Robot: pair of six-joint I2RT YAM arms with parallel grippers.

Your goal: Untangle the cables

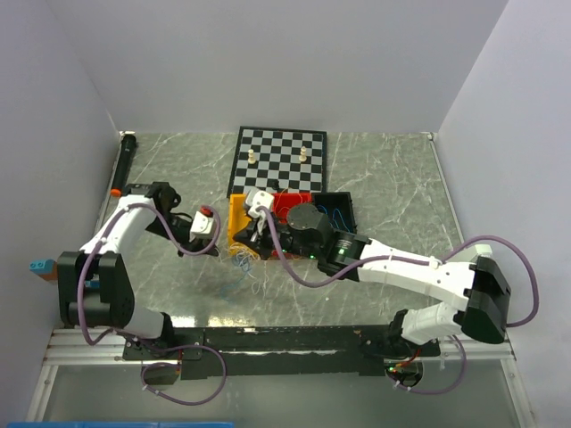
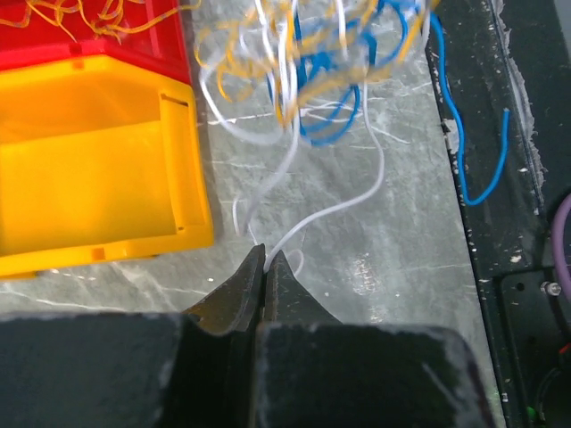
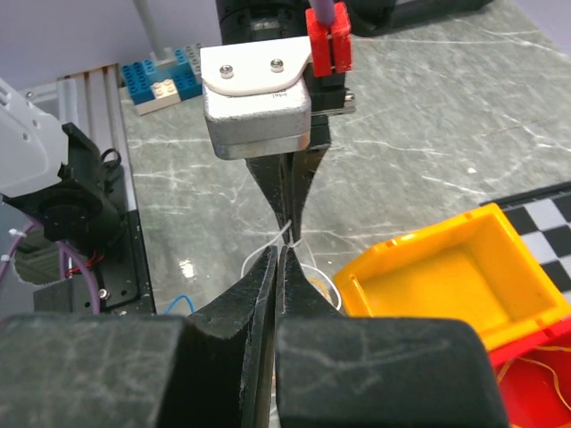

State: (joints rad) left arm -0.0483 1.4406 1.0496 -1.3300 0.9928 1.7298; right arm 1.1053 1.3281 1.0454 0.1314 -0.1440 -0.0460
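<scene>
A tangle of hair-thin curly cables (image 2: pixel 303 62), blue, orange-yellow and whitish, lies on the grey-green marbled worktop (image 1: pixel 401 187) near its middle, just off the near side of an open yellow plastic bin (image 2: pixel 89 178); a red plastic bin (image 2: pixel 134 49) touches the yellow one on its right side, with a few orange-yellow strands inside it; one blue strand (image 2: pixel 473 152) lies apart from the tangle, beside a black strip; the left gripper (image 2: pixel 267 256) has its black fingers pressed together, pinching whitish strands that trail out of the tangle; the right gripper (image 3: pixel 279 254) meets it almost tip to tip, its jaws also pressed together, a whitish strand at its tips, though whether it is nipped cannot be told; a black-and-white chessboard (image 1: pixel 281 156) lies at the far edge.
</scene>
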